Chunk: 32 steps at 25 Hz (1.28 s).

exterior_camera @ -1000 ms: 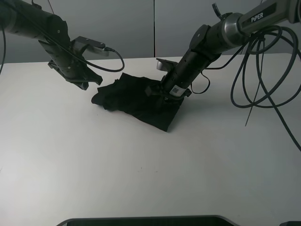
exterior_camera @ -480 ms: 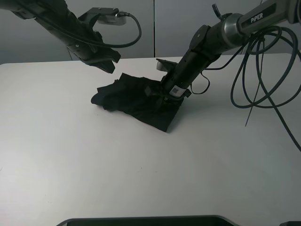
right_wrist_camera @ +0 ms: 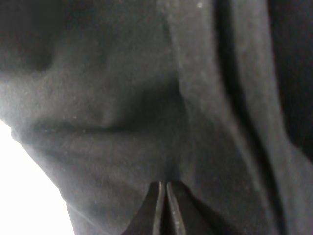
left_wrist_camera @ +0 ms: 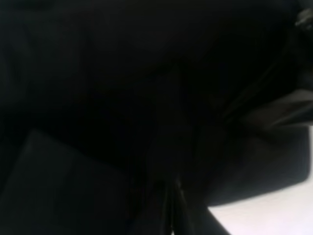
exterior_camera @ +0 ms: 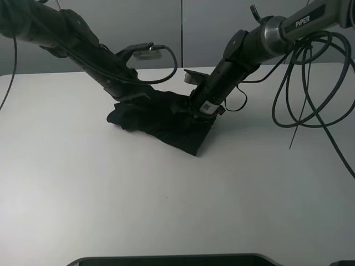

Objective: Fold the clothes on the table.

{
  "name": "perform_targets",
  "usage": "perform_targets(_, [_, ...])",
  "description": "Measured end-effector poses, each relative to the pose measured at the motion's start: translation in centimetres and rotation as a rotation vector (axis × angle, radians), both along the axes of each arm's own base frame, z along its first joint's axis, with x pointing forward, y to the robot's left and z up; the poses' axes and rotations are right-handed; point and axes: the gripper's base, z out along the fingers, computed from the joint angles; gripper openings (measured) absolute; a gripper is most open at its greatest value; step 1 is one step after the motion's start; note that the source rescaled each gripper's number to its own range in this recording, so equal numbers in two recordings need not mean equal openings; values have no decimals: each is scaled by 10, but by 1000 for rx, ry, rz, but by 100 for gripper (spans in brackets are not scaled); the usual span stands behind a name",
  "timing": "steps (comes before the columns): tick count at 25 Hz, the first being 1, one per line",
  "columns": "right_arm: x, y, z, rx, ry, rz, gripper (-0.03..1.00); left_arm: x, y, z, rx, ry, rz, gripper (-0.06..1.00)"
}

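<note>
The clothes (exterior_camera: 161, 119), a black T-shirt, lie crumpled in a heap on the white table (exterior_camera: 166, 194), back of centre; its print is hidden. My left gripper (exterior_camera: 141, 94) is just above the heap's back left part. In the left wrist view the shirt (left_wrist_camera: 122, 98) fills the dark frame, and the gripper (left_wrist_camera: 174, 196) looks shut, tips above the cloth. My right gripper (exterior_camera: 191, 108) is on the heap's right side. In the right wrist view it (right_wrist_camera: 164, 188) is shut, pinching a fold of the shirt (right_wrist_camera: 122, 98).
Loops of black cable (exterior_camera: 305, 100) hang from the right arm over the table's right side. A dark object (exterior_camera: 172, 259) lies along the front edge. Grey wall panels (exterior_camera: 183, 33) stand behind the table.
My left arm swung up from beside the shirt's left end, moved right, then came down over the shirt's back left part. The right arm and the shirt have barely moved.
</note>
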Motion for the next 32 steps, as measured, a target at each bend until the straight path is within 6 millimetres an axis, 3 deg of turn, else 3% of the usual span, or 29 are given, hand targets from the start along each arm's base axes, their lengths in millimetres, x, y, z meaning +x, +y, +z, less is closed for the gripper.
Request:
perform_targets(3, [0, 0, 0, 3, 4, -1, 0, 6, 5, -16, 51, -2, 53, 0])
perform_targets(6, [-1, 1, 0, 8, 8, -2, 0, 17, 22, -20, 153, -56, 160, 0])
perform_targets(12, [-1, 1, 0, 9, 14, -2, 0, 31, 71, -24, 324, -66, 292, 0])
perform_targets(16, [-1, 1, 0, 9, 15, -1, 0, 30, 77, -13, 333, -74, 278, 0])
perform_targets(19, [-1, 1, 0, 10, 15, -2, 0, 32, 71, 15, 239, -148, 290, 0])
perform_targets(24, [-2, 1, 5, 12, 5, 5, 0, 18, 64, 95, 65, -304, 247, 0])
perform_targets(27, [-6, -2, 21, -12, -32, 54, 0, -1, 65, 143, 9, -391, 201, 0])
perform_targets(30, [-8, -3, 69, 7, -136, 97, 0, -23, 70, 190, -35, -493, 187, 0])
perform_targets(32, [-13, -6, 121, 50, -252, 98, 0, -41, 74, 220, -63, -571, 184, 0])
